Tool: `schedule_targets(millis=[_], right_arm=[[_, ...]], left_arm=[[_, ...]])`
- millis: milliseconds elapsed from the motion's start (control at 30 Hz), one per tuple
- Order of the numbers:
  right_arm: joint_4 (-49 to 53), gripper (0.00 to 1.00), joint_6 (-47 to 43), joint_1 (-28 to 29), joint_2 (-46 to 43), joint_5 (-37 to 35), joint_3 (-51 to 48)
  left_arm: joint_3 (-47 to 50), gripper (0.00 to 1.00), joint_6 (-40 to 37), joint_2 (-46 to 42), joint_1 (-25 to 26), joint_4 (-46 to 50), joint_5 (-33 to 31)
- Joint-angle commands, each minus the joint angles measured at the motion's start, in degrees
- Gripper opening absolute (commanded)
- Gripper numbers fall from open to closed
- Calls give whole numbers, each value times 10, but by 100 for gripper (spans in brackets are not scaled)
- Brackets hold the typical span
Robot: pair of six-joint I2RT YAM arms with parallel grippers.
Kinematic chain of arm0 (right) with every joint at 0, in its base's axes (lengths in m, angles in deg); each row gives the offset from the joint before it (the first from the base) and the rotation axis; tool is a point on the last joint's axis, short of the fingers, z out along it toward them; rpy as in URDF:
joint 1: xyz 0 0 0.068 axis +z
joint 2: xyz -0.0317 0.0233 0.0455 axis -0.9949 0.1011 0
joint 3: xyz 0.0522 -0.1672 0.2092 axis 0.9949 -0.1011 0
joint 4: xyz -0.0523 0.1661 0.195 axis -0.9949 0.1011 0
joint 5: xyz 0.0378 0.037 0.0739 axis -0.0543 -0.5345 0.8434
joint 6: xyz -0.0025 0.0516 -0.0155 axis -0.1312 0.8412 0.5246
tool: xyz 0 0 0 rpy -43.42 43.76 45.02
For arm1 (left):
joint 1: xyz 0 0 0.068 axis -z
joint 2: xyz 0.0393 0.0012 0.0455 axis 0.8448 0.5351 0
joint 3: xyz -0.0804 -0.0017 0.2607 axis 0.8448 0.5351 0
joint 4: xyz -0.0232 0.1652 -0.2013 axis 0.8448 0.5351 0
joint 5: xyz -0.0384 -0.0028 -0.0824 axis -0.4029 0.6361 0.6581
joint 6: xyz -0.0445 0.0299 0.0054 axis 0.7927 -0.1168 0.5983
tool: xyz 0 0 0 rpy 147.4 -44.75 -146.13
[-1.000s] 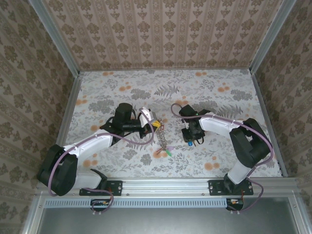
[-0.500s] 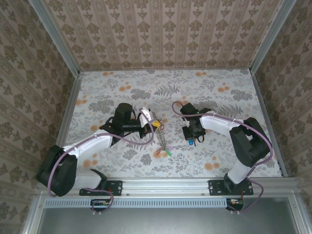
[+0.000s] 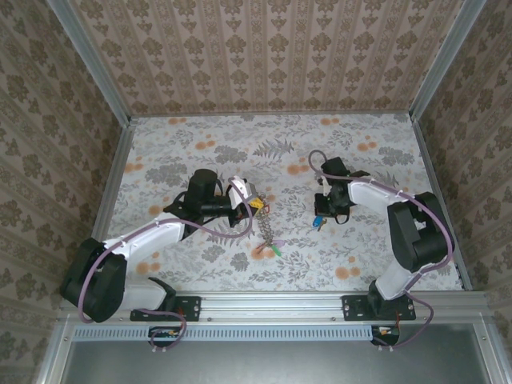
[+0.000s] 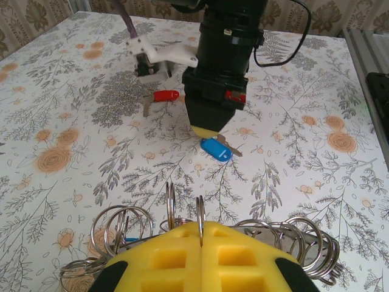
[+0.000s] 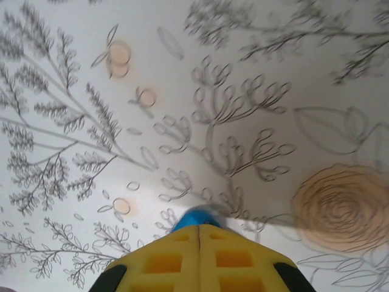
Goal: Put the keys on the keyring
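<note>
Starting with the blue-tagged key (image 4: 217, 149), we see its tag right at the tips of the right claw (image 4: 209, 129), whose yellow fingers are pressed together on it. The metal blade sticks out sideways. We cannot tell whether the key touches the tabletop (image 4: 73, 140).

In the right wrist view a sliver of blue peeks past the closed fingertips, while the left wrist view gives us the whole tag and blade from the front. That view also catches the red-tagged key (image 4: 165, 95), lying flat on the tabletop beyond the right claw.

Nearer, the left claw (image 4: 200, 226) is clamped on one loop of the keyring (image 4: 307, 243), with steel rings fanned out on either side of its fingers.

From above, we see the keyring's keys trailing from the left claw toward the near edge. The right claw and its blue tag sit off to the right, apart from the ring.
</note>
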Motion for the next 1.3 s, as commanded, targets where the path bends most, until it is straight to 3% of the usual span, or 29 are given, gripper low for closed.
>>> schedule_targets(millis=[0,433,567,833,1133,1267], right_arm=[[-16,5,11,-23,-12,32,-7],[27,24,-22,-52,8,-25,6],[26,30,-37,-42,-1,15,11],[68,32,-58,-4,33,-90,46],[77,32,-67,10,55,-96,61],[73,25,-70,10,55,-105,61]], left_arm=[[-11,0,-13,-16,-2,-7,10],[-14,0,-13,-11,-2,-4,14],[-15,0,-14,-9,-3,-4,16],[-17,0,-15,-9,-2,-2,17],[-16,0,-16,-13,-3,-1,14],[-20,0,-16,-12,-3,2,15]])
